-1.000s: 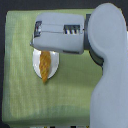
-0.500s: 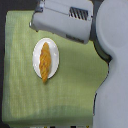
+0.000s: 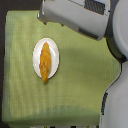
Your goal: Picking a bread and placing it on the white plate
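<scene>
Locate the bread [image 3: 45, 62] first. It lies on the white plate [image 3: 36, 56], long axis running from the plate's far rim to its near rim, tilted only slightly. Its lower tapered end reaches to, or just past, the near rim; the rest sits within the plate. Nothing else touches the loaf.

The white plate rests on the green cloth [image 3: 75, 90] that covers the table, in the half of the cloth toward the exterior view's left, roughly midway between the cloth's far and near edges.

Check the arm next. The forearm housing [image 3: 75, 17] crosses the far edge of the cloth, and the gripper [image 3: 42, 16] end sits at that edge, above and beyond the plate's far rim and well apart from the bread. You cannot tell how the fingers stand: they are blurred, and no gap or closure is readable. Nothing is visibly held.

Note the governing relation. The bread lies from the gripper toward the near edge of the cloth, with its long axis pointing roughly back at the gripper. Only this one arm shows.

Judge the placement as effectively done. If any move is called for, it is clearing away from the far edge, which requires no crossing of the plate.
</scene>
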Action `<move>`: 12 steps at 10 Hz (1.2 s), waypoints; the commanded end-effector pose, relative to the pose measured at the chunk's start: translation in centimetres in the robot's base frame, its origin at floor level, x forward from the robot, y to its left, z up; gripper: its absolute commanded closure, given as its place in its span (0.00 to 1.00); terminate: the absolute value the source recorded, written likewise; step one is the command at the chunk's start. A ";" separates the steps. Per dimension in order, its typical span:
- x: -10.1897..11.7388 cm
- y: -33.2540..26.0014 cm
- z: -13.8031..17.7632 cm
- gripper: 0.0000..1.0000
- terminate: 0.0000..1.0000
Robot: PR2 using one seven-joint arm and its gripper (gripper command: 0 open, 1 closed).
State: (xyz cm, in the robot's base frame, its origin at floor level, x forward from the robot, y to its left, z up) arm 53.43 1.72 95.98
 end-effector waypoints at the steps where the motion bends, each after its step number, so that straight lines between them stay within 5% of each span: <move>1: -2.1 -13.6 -0.7 0.00 0.00; 9: -7.8 -31.2 -1.9 0.00 0.00; 12: -7.3 -32.8 -2.1 0.00 0.00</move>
State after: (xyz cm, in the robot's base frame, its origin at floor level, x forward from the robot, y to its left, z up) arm 47.00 -26.64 94.53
